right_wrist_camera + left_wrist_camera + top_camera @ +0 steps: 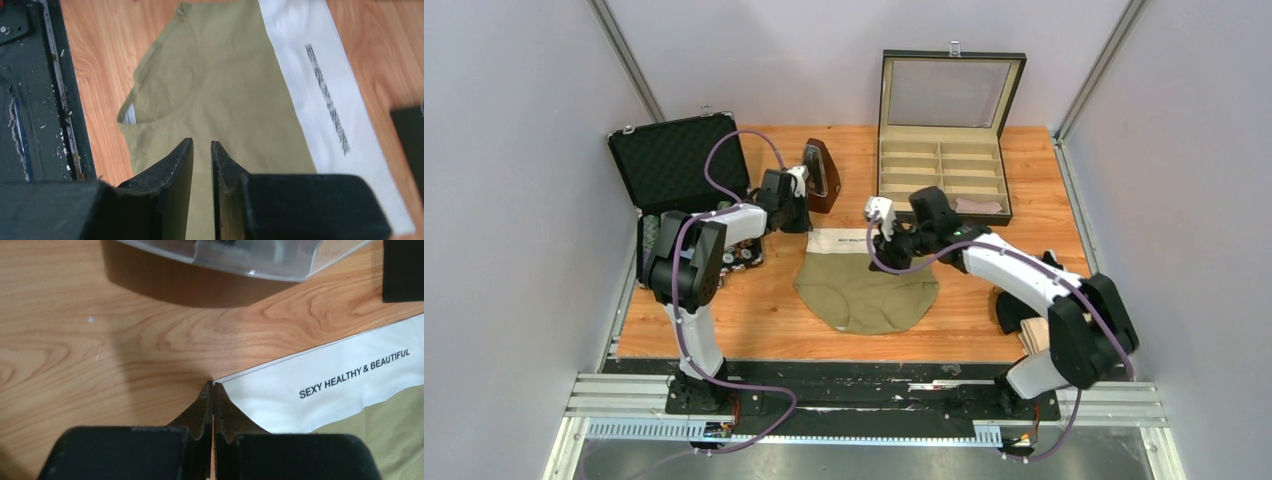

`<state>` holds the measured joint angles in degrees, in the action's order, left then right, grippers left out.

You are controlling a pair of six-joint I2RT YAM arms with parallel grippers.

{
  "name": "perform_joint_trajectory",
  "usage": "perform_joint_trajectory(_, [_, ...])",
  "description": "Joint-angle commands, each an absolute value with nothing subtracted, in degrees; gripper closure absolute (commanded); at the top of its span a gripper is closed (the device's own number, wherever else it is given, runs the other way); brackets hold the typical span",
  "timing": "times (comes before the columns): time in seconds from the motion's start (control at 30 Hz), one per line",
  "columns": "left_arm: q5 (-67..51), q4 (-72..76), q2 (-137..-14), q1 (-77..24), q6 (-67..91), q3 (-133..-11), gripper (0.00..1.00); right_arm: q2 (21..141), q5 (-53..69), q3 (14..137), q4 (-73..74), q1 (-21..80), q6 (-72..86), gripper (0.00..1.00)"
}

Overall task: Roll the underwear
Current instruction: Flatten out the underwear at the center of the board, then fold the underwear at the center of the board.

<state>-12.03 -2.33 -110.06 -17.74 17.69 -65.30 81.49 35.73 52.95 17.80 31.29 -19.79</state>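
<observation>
Setup step: left gripper [213,387] shut at the waistband corner [235,387] of the olive underwear [864,290]. Right gripper [202,145], slightly apart above it, should pinch next.

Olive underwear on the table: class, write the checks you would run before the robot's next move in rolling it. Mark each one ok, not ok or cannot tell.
1. Underwear lies spread flat on the table: ok.
2. Waistband is unfolded, its print readable: ok.
3. Left gripper is shut, tips at the waistband's corner: ok.
4. Cloth is really caught between the left fingers: cannot tell, since the tips meet exactly at the corner.
5. Right gripper has a grip on the cloth: not ok. Its jaws stand slightly apart over the olive fabric.
</observation>
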Motion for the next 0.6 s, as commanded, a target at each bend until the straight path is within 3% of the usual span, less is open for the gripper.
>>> perform_joint_trajectory(0.0, [-8.5,-3.8,-104.0,-16.8,18.6,-62.9,1.00,90.4,40.4,64.2,16.2,36.3,-29.1,0.78])
perform_joint_trajectory(0.23, [-9.7,-2.4,-101.3,-15.7,21.6,-57.9,1.00,105.4,43.0,77.4,16.2,44.4,-35.9,0.72])
perform_joint_trajectory(0.57, [-10.2,-1.1,-98.8,-15.3,24.9,-56.1,1.00,115.7,40.3,82.7,12.6,51.7,-37.2,0.60])
